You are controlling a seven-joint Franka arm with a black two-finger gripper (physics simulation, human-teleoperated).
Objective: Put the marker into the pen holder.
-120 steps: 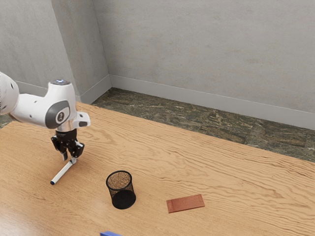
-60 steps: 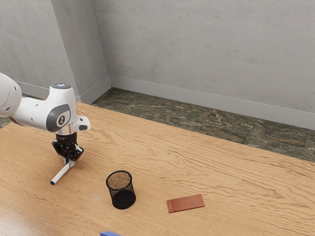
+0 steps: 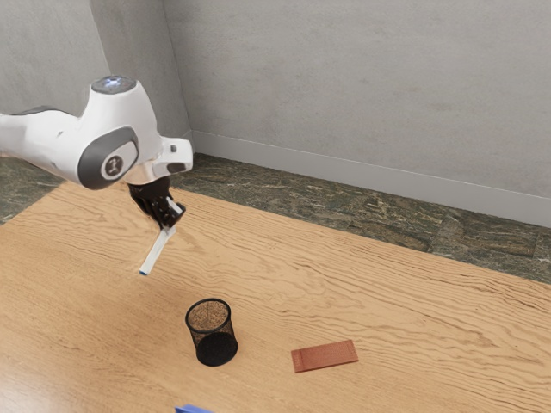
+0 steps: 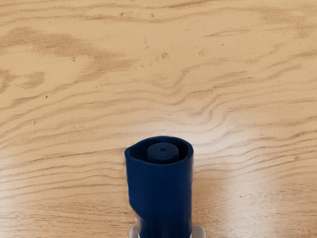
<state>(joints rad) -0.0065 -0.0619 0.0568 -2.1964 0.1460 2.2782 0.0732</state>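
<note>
In the exterior view my gripper is above the table, shut on one end of the white marker. The marker slants down toward the view's lower left, its small blue tip lowest, off the tabletop. The wrist view has the marker's dark blue end large at the lower edge, between the pale fingertips. The black mesh pen holder stands upright on the table, lower and farther to the exterior view's right than the marker.
A flat reddish-brown block lies on the wooden table, to the exterior view's right of the pen holder. Part of a blue object is at the exterior view's bottom edge. A grey wall stands behind the table.
The hand first dipped slightly onto the marker, then rose and moved toward the exterior view's right. The marker has left the table with it. Pen holder and block have stayed put.
</note>
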